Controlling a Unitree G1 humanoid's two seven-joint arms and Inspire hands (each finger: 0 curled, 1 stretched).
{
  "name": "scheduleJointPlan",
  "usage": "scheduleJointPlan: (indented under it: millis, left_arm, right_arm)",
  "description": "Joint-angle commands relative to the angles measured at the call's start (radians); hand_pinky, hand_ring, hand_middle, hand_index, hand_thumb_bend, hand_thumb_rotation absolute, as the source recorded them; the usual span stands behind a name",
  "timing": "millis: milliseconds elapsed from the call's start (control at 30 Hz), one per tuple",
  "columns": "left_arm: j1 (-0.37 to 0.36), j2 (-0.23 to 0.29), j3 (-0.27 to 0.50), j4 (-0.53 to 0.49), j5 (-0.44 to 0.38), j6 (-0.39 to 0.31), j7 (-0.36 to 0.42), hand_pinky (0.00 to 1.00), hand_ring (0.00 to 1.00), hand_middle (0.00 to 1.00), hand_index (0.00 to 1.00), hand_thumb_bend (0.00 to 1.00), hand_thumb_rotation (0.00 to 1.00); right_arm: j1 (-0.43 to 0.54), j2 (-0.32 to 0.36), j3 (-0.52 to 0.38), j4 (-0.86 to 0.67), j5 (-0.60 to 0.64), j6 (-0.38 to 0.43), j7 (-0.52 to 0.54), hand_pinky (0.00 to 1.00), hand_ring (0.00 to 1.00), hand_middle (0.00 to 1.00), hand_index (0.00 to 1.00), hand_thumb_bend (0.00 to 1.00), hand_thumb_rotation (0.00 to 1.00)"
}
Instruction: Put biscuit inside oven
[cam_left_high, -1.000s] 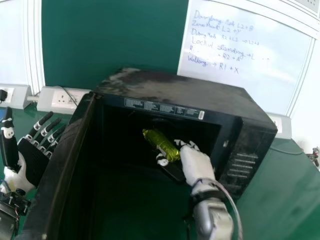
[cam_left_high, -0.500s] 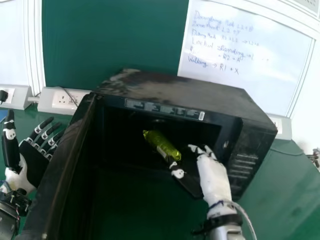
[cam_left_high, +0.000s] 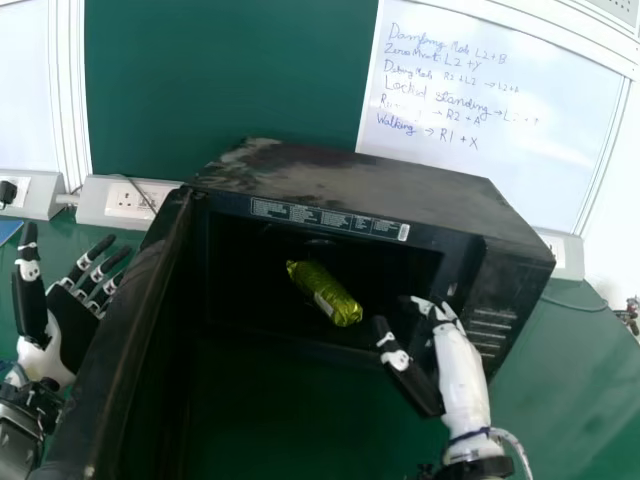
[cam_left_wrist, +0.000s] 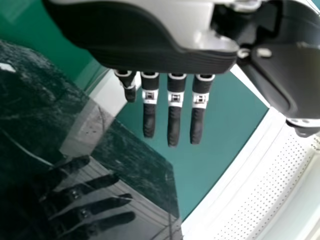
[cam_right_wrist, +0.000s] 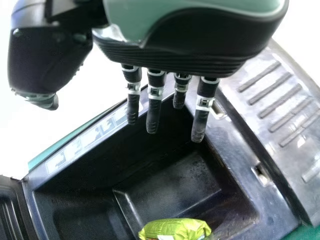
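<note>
From the head we're looking forward and down on the oven (cam_left_high: 370, 185), from the left wrist close onto its door (cam_left_wrist: 135, 155), from the right close into the cavity (cam_right_wrist: 165, 185) the head view shares.

An open oven door (cam_left_high: 120, 330) stands as a barrier between the robot's left hand (cam_left_high: 75, 338) and the cavity of the black oven (cam_left_high: 350, 185). The front offers a way in, with room between the biscuit packet (cam_left_high: 325, 293) and the cavity's left wall. On the packet's other side, a gap separates it from the right hand (cam_left_high: 462, 375), poised near the opening's right edge, beside the control panel (cam_left_high: 490, 320).
</note>
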Motion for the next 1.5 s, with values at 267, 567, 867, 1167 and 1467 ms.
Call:
scheduleJointPlan:
  millis: [267,567,867,1167,1467]
  left_arm:
    - [-0.012,0.018,-0.055,-0.037,0.023,0.016,-0.009,0.96,0.86,0.82,0.85,0.55,0.28]
    - [-0.005,0.008,-0.083,-0.07,0.03,0.017,0.015,0.98,0.87,0.83,0.87,0.49,0.31]
    - [0.004,0.007,-0.109,-0.074,0.033,0.015,0.0,0.94,0.86,0.84,0.87,0.42,0.37]
    - [0.004,0.0,-0.137,-0.091,0.027,0.027,0.036,0.91,0.81,0.8,0.82,0.45,0.32]
    - [-0.007,0.004,-0.159,-0.095,0.034,0.036,0.04,0.85,0.79,0.79,0.85,0.5,0.3]
  right_arm:
    - [0.068,0.073,-0.134,-0.063,0.221,-0.01,-0.006,0.71,0.78,0.81,0.83,0.8,0.59]
    - [0.084,0.091,-0.223,-0.081,0.32,-0.002,-0.008,0.71,0.79,0.82,0.84,0.78,0.57]
    - [0.066,0.094,-0.286,-0.096,0.382,0.046,-0.009,0.73,0.8,0.82,0.84,0.8,0.59]
    - [0.055,0.088,-0.312,-0.096,0.408,0.071,-0.005,0.69,0.79,0.83,0.83,0.79,0.6]
    - [0.063,0.094,-0.337,-0.095,0.439,0.074,-0.008,0.68,0.79,0.83,0.83,0.81,0.6]
